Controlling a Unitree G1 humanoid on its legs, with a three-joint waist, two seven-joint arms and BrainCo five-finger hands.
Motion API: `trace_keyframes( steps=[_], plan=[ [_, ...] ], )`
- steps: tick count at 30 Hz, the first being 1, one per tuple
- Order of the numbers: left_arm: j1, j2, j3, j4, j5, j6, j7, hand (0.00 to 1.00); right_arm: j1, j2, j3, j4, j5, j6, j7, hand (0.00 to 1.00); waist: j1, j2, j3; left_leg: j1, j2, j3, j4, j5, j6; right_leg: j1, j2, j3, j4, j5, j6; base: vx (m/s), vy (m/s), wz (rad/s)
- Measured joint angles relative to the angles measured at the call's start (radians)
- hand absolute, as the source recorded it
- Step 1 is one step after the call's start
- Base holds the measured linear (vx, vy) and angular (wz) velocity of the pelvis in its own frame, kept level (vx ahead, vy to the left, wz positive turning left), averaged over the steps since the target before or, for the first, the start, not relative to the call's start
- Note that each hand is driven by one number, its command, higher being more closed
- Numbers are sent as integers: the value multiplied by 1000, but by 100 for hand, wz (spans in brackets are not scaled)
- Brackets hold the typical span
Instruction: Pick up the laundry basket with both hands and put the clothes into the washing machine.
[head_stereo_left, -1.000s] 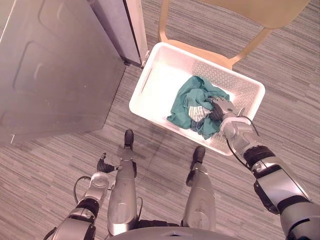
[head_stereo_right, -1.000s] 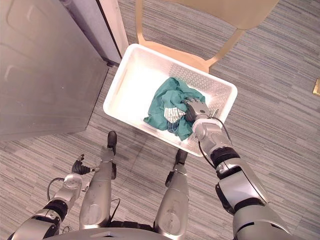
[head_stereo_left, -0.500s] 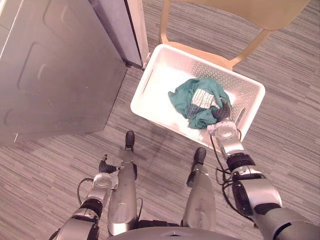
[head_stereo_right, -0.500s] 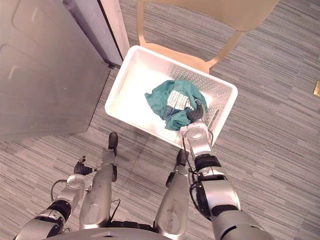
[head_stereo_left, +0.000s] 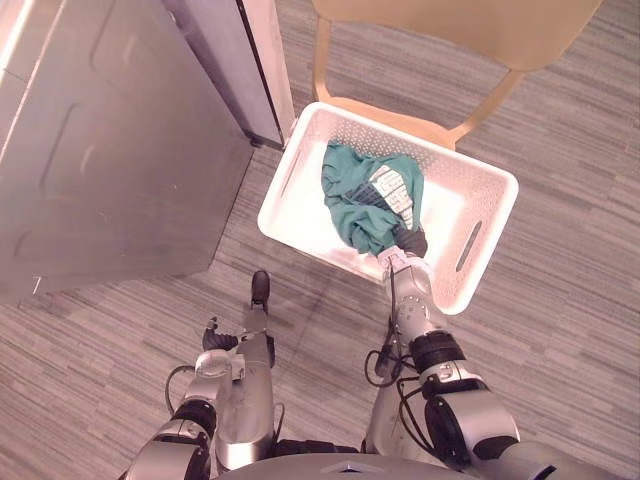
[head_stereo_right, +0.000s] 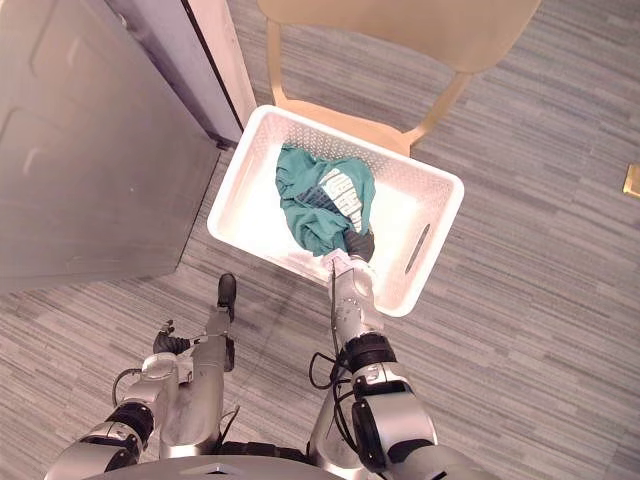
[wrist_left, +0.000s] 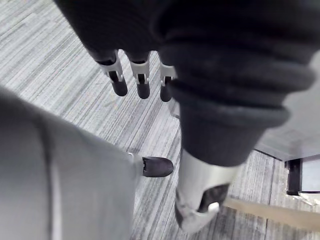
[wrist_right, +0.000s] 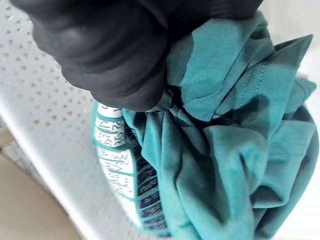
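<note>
So, the grey washing machine (head_stereo_left: 120, 160) is seen off to the left and a wooden chair (head_stereo_left: 450, 30) further back, with the white laundry basket (head_stereo_left: 487, 243) set on the seat of the chair. A teal garment (head_stereo_left: 362, 195) is bunched up inside the basket, gathered tight into the right hand (head_stereo_left: 411, 242) — fingers closed on the cloth. The left hand (wrist_left: 142, 82) is hung low, fingers loose, nothing held. Probably the pull-out step — next the cloth needs lifting clear of the rim and carrying left to the machine.

Teal garment (head_stereo_left: 362, 196) covers the front of the right hand (head_stereo_left: 411, 243); we note the wooden chair (head_stereo_left: 455, 17) cut off by the top edge.
</note>
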Motion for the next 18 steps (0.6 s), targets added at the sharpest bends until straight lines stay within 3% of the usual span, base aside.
trace_keyframes(
  steps=[5, 8, 11, 18],
  plan=[
    [73, 1, 64, -44, -28, 8, -3, 0, 74, 10, 31, -191, 36, -19, 44, 100, -4, -10, -11, 82, -6, -3, -5, -20, -10, 76, -10, -6, 11, -37, 8, -9, -65, 6],
    [141, -2, 70, -91, -31, 19, -6, 0, 146, 13, 32, -248, 36, -19, 46, 100, -7, -30, -79, 123, -16, -4, -28, -21, -7, 125, -20, -16, -12, -40, 16, 76, -41, 9],
    [233, -4, 70, -247, -37, 25, -11, 0, 228, 27, 1, -330, 34, -15, 49, 100, -6, -42, -155, 167, -19, -10, -35, -27, -8, 197, -22, -42, -46, -36, 18, 114, -23, 13],
    [294, -63, 101, -672, -56, 6, 3, 0, 330, 78, -51, -477, 26, -12, 68, 100, -19, -38, -302, 272, -21, 5, -89, -31, -10, 313, -22, -60, -124, -25, 29, 67, -17, -2]
  ],
)
